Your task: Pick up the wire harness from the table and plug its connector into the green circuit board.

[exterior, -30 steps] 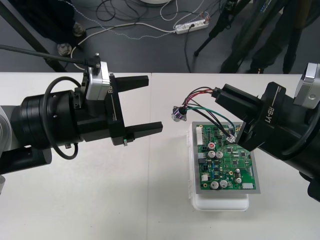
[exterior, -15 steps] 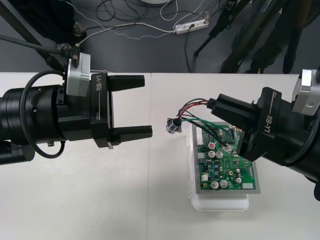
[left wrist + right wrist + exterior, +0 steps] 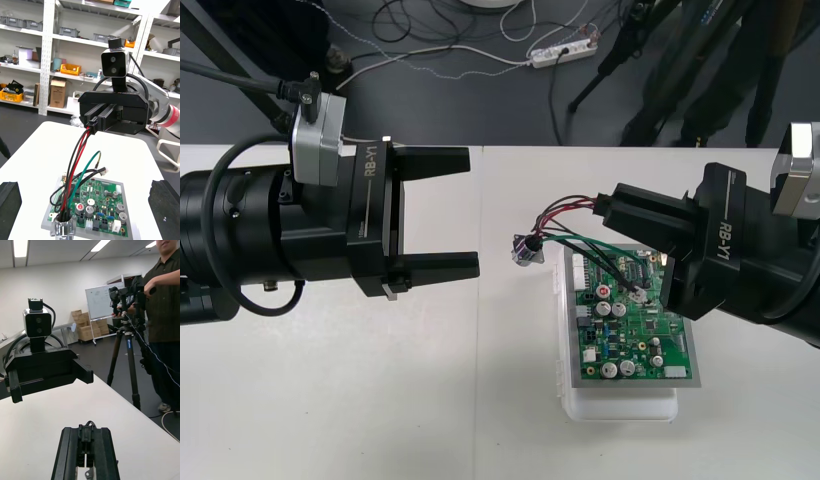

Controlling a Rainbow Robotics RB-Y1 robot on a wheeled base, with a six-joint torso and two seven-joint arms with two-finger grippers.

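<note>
My right gripper (image 3: 612,207) hangs above the far edge of the green circuit board (image 3: 632,322) and is shut on the harness's black plug (image 3: 608,203). Red, black and green wires (image 3: 565,225) trail left from it to the round metal socket (image 3: 529,247), which dangles just left of the board. In the right wrist view the plug (image 3: 86,438) sits between my right gripper's fingers (image 3: 101,453). My left gripper (image 3: 465,212) is open, level with the socket and to its left. In the left wrist view the wires (image 3: 77,161) drop from the plug (image 3: 92,123) to the socket (image 3: 63,227) over the board (image 3: 95,210).
The board rests on a white base (image 3: 620,405) at the table's right-centre. The left arm's thick black body (image 3: 270,240) spans the left half of the table. Bare tabletop (image 3: 430,400) lies in front of the left gripper.
My left gripper has drawn back to the left, still open. My right gripper has shifted slightly left with the harness, and the socket has swung lower and leftward.
</note>
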